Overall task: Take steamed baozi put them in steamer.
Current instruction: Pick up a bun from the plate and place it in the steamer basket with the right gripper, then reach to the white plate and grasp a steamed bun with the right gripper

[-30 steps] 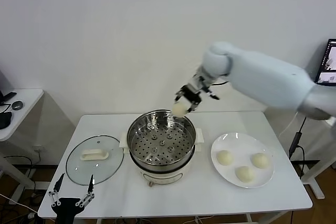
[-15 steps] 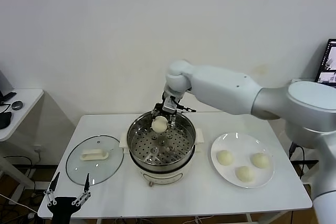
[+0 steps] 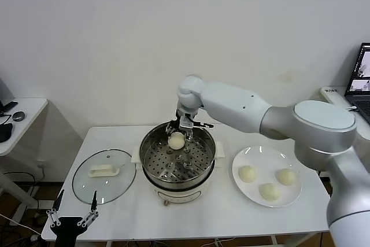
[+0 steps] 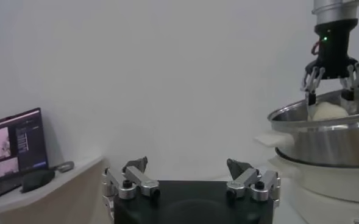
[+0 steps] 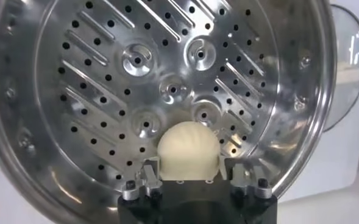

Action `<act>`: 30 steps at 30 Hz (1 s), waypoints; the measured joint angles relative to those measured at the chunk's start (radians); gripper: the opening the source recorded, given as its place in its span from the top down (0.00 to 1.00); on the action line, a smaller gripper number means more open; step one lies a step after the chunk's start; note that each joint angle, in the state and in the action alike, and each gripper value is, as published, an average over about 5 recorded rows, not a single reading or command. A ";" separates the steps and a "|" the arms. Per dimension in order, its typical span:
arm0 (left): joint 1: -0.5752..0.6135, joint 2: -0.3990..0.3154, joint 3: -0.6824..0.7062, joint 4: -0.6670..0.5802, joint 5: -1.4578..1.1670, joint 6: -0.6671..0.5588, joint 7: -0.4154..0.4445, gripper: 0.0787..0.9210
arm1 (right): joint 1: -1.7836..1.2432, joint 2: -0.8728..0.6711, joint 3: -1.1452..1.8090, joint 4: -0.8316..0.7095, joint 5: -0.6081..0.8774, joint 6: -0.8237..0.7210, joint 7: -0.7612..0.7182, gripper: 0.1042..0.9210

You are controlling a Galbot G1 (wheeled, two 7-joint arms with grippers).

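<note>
Right wrist view shows my right gripper (image 5: 188, 176) spread wide around a baozi (image 5: 188, 150) inside the steamer (image 5: 45, 122), near its far wall, gripping nothing. It looks soft and light, so I'd pinch its rounded sides gently. My left gripper (image 3: 74, 216) hangs open, parked low by the table's front edge.

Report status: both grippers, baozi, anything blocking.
Right gripper over the steamer, fingers open astride one baozi in the basket. Left gripper parked low, open. Three baozi on plate. Nothing blocking.
</note>
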 measured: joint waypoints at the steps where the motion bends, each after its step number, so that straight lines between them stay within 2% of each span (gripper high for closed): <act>1: 0.001 -0.001 0.000 -0.001 0.000 0.000 0.000 0.12 | 0.007 -0.005 -0.001 0.005 0.008 -0.001 -0.002 0.13; 8: 0.004 0.001 0.000 -0.011 -0.002 0.000 0.000 0.12 | 0.106 -0.103 -0.029 0.107 0.157 -0.099 -0.051 0.12; 17: -0.005 0.019 -0.006 -0.023 -0.012 -0.002 0.001 0.12 | 0.227 -0.400 -0.103 0.358 0.394 -0.506 -0.114 0.12; 23: -0.011 0.028 -0.004 -0.022 -0.013 -0.002 0.002 0.12 | 0.238 -0.607 -0.139 0.497 0.432 -0.723 -0.124 0.12; 30: -0.017 0.025 -0.007 -0.026 -0.011 0.001 0.005 0.12 | 0.152 -0.751 -0.120 0.574 0.416 -0.854 -0.117 0.12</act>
